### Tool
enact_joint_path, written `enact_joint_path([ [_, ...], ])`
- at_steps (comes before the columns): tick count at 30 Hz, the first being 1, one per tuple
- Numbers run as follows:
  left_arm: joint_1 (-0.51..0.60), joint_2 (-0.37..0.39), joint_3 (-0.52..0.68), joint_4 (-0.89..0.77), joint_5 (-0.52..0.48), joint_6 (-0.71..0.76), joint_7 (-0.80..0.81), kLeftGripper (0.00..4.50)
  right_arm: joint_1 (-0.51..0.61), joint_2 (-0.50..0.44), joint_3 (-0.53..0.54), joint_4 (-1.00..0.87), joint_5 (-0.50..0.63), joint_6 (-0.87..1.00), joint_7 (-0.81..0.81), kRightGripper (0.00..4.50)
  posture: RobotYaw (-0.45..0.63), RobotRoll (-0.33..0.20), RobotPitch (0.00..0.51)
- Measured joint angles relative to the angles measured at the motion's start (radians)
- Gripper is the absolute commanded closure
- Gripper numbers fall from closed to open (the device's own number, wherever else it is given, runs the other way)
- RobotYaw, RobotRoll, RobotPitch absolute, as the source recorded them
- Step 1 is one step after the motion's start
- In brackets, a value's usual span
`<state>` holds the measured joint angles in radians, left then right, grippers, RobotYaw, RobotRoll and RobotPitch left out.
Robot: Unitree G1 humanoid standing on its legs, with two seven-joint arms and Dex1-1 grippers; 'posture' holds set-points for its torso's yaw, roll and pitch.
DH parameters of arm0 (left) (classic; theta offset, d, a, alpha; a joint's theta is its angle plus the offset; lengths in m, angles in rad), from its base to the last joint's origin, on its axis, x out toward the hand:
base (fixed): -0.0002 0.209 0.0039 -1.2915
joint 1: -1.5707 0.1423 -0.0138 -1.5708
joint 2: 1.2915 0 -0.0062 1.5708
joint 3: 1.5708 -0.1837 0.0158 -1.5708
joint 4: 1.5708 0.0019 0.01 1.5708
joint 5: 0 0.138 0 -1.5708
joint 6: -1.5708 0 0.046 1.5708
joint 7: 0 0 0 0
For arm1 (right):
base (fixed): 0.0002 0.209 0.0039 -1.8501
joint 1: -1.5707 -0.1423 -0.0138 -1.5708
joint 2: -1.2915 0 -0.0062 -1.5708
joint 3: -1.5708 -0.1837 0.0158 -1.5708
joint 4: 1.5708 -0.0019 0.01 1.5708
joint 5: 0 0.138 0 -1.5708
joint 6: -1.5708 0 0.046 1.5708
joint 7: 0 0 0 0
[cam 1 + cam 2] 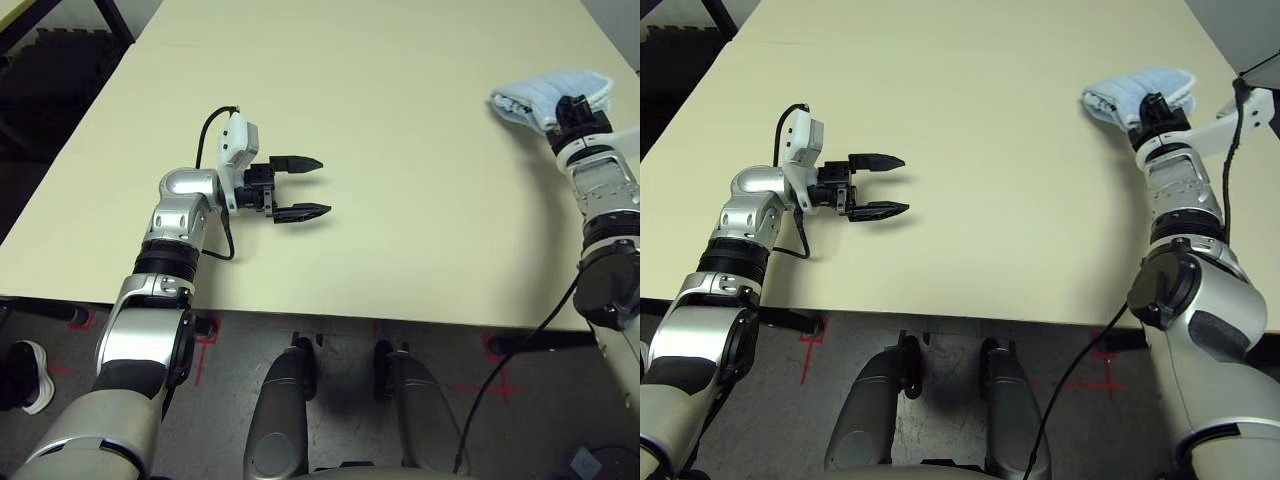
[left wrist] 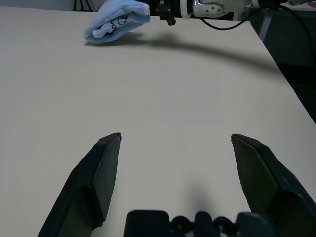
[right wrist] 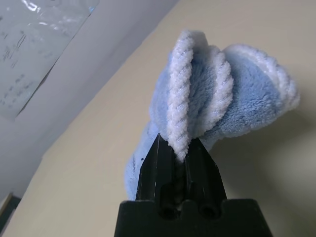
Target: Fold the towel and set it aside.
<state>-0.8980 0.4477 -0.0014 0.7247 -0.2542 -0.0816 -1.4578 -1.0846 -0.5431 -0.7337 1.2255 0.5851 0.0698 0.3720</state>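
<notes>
The towel [image 1: 545,93] is a light blue terry cloth, folded into a thick bundle with whitish edging, at the far right of the table. My right gripper [image 3: 178,153] is shut on the towel's [image 3: 212,108] folded edges, and the bundle hangs from its fingertips close over the tabletop. In the left wrist view the towel [image 2: 116,20] shows its small dark logo. My left gripper [image 1: 315,187] is open and empty over the table's left-centre, its fingers pointing right, far from the towel.
The cream table [image 1: 400,180] stretches wide between the two arms. Its front edge [image 1: 330,315] runs just below the left gripper, and the right edge [image 2: 284,69] lies close to the towel. A black cable [image 1: 215,125] loops from the left wrist.
</notes>
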Motion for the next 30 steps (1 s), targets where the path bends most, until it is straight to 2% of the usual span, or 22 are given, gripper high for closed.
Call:
enact_joint_path([
  [15,0.008,-0.003,-0.011,-0.008,0.000,0.013,0.000,0.00,0.018,-0.007,-0.062,0.012,0.070,0.032,-0.012,4.50,0.02,0.000,0.202],
  [17,0.008,-0.003,-0.014,-0.008,0.001,0.012,0.000,0.00,0.026,-0.017,-0.063,0.012,0.071,0.039,-0.015,3.78,0.02,0.000,0.203],
  [19,0.008,-0.003,-0.018,-0.008,0.002,0.011,0.000,0.00,0.033,-0.025,-0.065,0.012,0.074,0.047,-0.018,3.24,0.02,0.000,0.203],
  [27,-0.001,-0.003,-0.020,0.000,0.005,0.003,0.000,0.00,0.053,-0.034,-0.066,-0.005,0.105,0.102,-0.018,0.13,0.00,0.000,0.199],
  [30,-0.013,-0.006,-0.021,0.008,0.006,-0.001,0.000,0.00,0.063,-0.034,-0.066,-0.024,0.112,0.117,-0.023,0.05,0.00,0.000,0.198],
])
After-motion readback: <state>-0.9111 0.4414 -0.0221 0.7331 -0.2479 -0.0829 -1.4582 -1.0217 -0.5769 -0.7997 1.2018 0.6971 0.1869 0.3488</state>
